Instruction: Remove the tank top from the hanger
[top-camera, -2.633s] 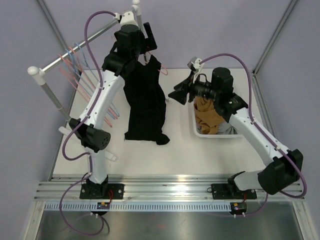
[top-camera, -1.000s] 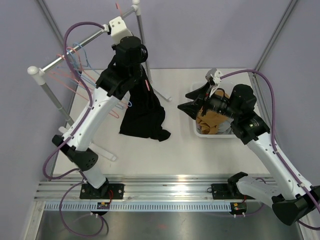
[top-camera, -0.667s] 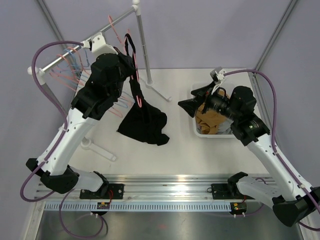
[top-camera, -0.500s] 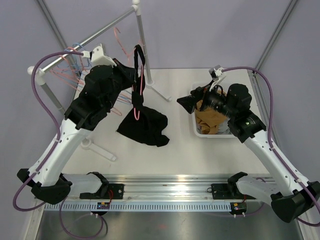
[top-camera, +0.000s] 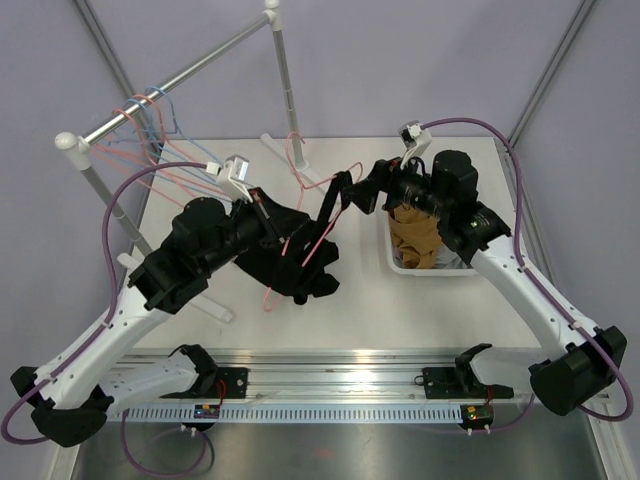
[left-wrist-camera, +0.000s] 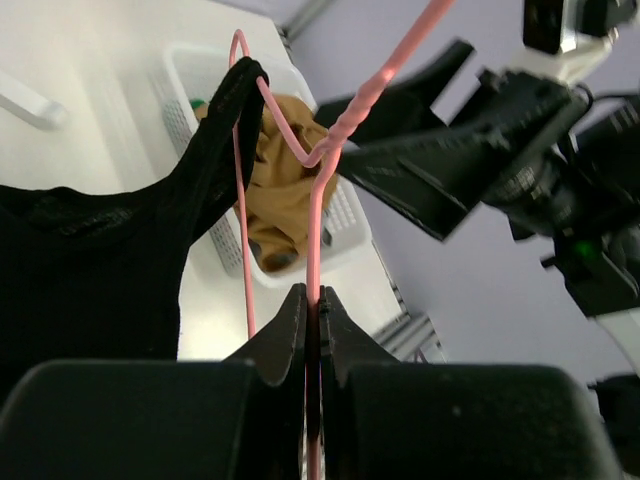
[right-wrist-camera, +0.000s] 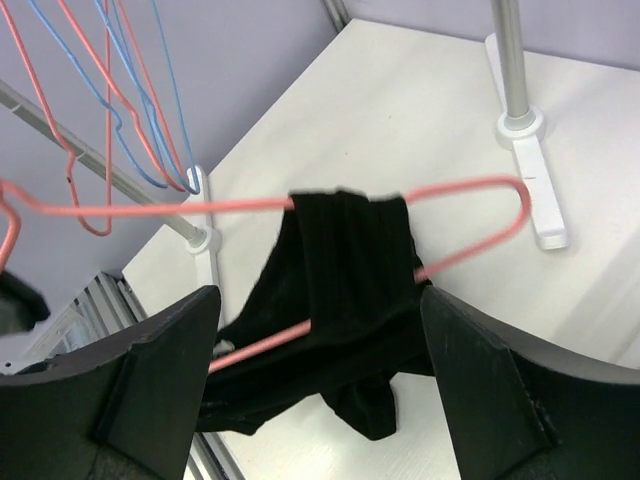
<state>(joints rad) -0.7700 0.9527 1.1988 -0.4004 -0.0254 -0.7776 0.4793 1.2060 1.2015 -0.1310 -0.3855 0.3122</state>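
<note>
A pink wire hanger (top-camera: 318, 240) is held tilted over the middle of the table, with my left gripper (top-camera: 262, 212) shut on its wire (left-wrist-camera: 318, 200) just below the twisted neck. The black tank top (top-camera: 290, 255) lies bunched on the table under it, one strap (left-wrist-camera: 222, 130) still looped over the hanger's end. My right gripper (top-camera: 345, 192) is open and reaches in from the right. In the right wrist view the strap (right-wrist-camera: 350, 250) and the hanger bar (right-wrist-camera: 200, 208) lie between and beyond its wide-spread fingers (right-wrist-camera: 160, 385), which touch neither.
A clothes rack with a metal rail (top-camera: 150, 100) and upright post (top-camera: 285, 80) stands at the back left, carrying spare pink and blue hangers (top-camera: 150, 120). Its foot (right-wrist-camera: 525, 150) sits on the table. A white basket (top-camera: 395, 262) of brown clothing (top-camera: 415, 235) stands at right.
My left arm has swung the hanger down off the rack to the table's middle, dragging the tank top along. My right gripper stayed about where it was and opened wider.
</note>
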